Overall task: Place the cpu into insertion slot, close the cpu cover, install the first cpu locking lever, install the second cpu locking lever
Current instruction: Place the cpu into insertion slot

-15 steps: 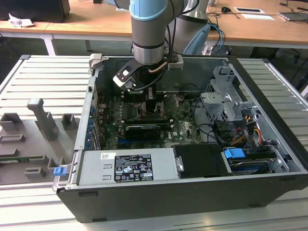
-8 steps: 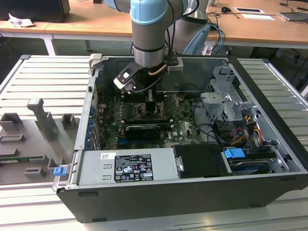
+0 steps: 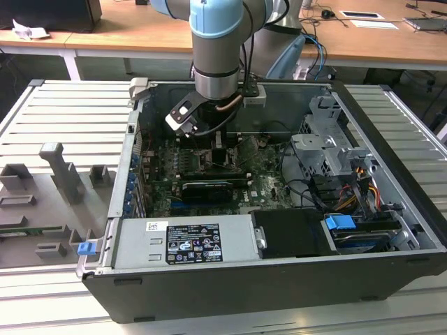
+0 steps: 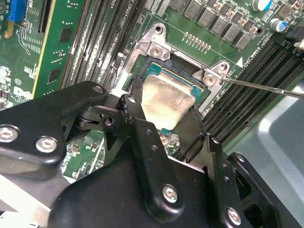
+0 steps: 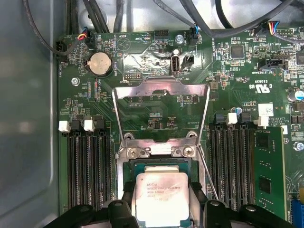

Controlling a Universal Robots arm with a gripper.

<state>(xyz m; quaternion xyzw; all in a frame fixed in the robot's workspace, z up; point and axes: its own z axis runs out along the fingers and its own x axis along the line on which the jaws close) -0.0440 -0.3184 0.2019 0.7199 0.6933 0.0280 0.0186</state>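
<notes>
Notably, cpu cover [image 5: 161,84] open beyond cpu [image 5: 161,199].

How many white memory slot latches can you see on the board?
4. Two latches beside the raised cover, two across it. The gripper holding the cpu may hide more.

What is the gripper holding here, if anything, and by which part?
The cpu, pinched by two opposite side edges in the gripper, at the insertion slot.
</notes>
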